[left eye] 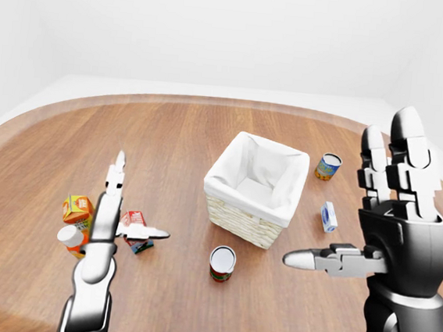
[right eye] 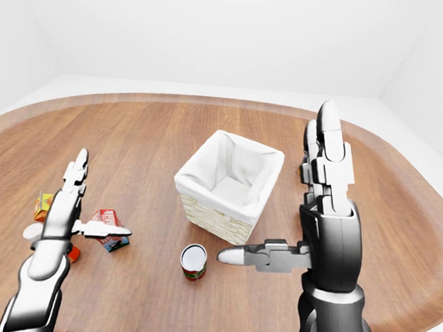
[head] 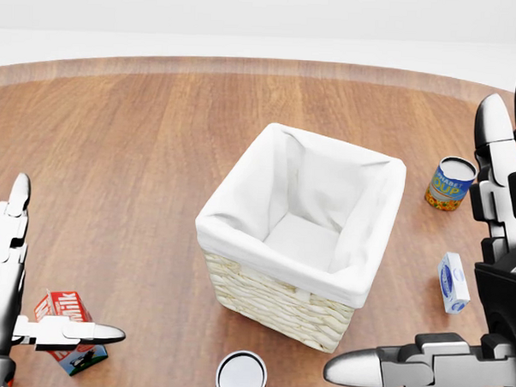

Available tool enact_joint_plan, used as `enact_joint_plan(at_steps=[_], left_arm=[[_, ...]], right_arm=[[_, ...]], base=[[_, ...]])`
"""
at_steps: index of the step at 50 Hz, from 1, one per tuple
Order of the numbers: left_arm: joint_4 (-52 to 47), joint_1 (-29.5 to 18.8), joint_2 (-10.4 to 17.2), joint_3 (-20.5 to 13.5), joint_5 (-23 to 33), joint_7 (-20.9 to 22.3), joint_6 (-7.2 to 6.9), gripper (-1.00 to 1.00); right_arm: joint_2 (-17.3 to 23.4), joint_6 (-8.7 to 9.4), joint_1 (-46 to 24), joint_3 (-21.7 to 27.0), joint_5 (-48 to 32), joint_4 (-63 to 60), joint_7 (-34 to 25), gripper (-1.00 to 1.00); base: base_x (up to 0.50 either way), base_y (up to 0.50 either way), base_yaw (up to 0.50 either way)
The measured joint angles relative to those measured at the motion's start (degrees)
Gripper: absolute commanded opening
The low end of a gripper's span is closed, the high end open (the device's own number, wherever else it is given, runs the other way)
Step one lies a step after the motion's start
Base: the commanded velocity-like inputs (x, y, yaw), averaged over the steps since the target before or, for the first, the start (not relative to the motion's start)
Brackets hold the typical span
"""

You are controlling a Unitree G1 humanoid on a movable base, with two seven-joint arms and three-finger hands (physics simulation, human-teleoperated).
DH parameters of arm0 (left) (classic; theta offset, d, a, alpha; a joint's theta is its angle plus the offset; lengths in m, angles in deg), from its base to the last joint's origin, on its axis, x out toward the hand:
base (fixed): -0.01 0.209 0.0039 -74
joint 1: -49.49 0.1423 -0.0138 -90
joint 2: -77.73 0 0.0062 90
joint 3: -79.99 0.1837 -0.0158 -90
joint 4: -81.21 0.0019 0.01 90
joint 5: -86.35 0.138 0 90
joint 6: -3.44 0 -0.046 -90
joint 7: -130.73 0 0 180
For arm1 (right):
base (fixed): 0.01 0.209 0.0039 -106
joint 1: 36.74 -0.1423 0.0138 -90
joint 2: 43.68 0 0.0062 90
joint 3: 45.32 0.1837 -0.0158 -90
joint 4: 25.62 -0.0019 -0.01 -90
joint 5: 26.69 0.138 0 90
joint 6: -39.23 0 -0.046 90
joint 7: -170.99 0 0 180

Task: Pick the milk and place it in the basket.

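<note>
Basket (head: 237, 278) mouth open — can (head: 241, 374) beside.

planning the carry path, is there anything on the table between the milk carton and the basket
No: in the head view only bare wood lies between the milk carton and the basket. The left robot hand's thumb crosses above the carton, and a can stands below that stretch.

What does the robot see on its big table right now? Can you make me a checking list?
Surface: round brown wooden table.
Job's things: red-and-white milk carton beside the left hand; white-lined wicker basket, nothing inside.
Clutter: orange juice carton, white-capped orange bottle, red tin can, blue-and-yellow soup can, small blue-and-white box.
Grippers: left hand open; right hand open, holding nothing.
Cables: nothing seen.
Surroundings: plain white walls.
</note>
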Motion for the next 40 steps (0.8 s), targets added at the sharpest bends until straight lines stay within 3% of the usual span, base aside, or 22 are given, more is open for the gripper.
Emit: enact_joint_plan(at_steps=[13, 40], left_arm=[[3.56, 0.17, 0.45, 0.00, 2.88, -0.95, 0.00, 1.00], [18.17, -4.35, 3.76, 0.08, 5.89, -6.86, 0.00, 1.00]], right_arm=[[-0.03, 0.00, 0.17, -0.23, -0.20, 0.17, 0.04, 1.00], [-0.07, 0.00, 0.33, -0.63, -0.45, 0.37, 0.13, 1.00]], base=[[0.00, 0.00, 0.00], [0.00, 0.00, 0.00]])
